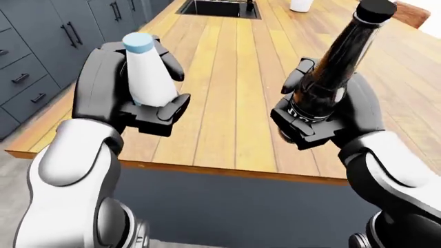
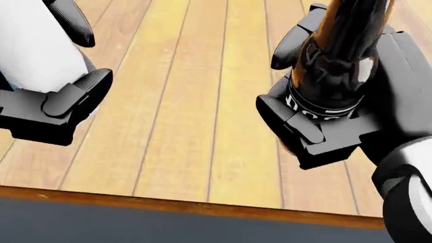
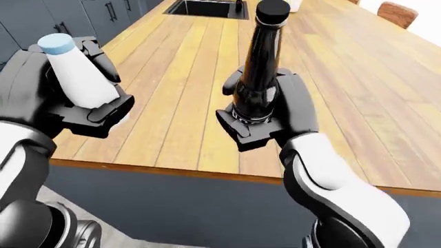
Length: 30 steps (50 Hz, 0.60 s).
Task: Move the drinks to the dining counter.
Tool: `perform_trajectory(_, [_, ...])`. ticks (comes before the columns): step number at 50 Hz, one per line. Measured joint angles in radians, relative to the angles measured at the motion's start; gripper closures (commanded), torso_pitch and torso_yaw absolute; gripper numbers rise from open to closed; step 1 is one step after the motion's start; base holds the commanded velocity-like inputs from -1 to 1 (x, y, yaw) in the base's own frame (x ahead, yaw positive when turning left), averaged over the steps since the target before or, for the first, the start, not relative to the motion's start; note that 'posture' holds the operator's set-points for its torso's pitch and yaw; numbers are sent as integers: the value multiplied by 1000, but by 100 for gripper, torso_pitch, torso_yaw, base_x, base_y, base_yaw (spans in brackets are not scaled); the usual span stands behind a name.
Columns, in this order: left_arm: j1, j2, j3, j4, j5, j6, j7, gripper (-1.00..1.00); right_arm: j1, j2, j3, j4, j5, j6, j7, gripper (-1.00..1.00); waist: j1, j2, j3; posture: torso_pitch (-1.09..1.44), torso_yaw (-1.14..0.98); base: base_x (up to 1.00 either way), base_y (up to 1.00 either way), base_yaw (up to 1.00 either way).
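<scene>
Above the near edge of the long wooden counter (image 1: 227, 93), the robot holds up two drinks. The left hand (image 1: 131, 98) has its fingers wrapped around a white bottle (image 1: 146, 77) with a light blue cap. This bottle stands almost straight up in the hand. The right hand (image 3: 265, 116) has its fingers closed around a dark bottle (image 3: 260, 67) with a black cap and a band of white letters near its base. The dark bottle leans a little. Both bottles are up in the air over the wood, with a gap between them. At the far end of the counter is a dark sink (image 1: 219, 8). Grey cabinets (image 1: 48, 46) stand along the left side. A brown chair (image 3: 394, 12) shows at the far right.
</scene>
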Motion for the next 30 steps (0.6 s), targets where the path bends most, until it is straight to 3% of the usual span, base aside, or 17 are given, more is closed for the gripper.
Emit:
perform_trajectory(11, [17, -8, -10, 14, -34, -20, 20, 100, -46, 128, 64, 253, -407, -86, 188, 100, -4, 24, -4, 0, 0, 0, 0, 0])
perform_trajectory(21, [36, -2, 13, 16, -52, -39, 25, 100, -5, 211, 88, 464, -643, -267, 291, 100, -8, 31, -4, 0, 0, 0, 0, 0])
perform_trajectory(30, [46, -1, 14, 13, -66, -43, 39, 100, 9, 244, 80, 532, -724, -340, 315, 59, -7, 31, -3, 0, 0, 0, 0, 0])
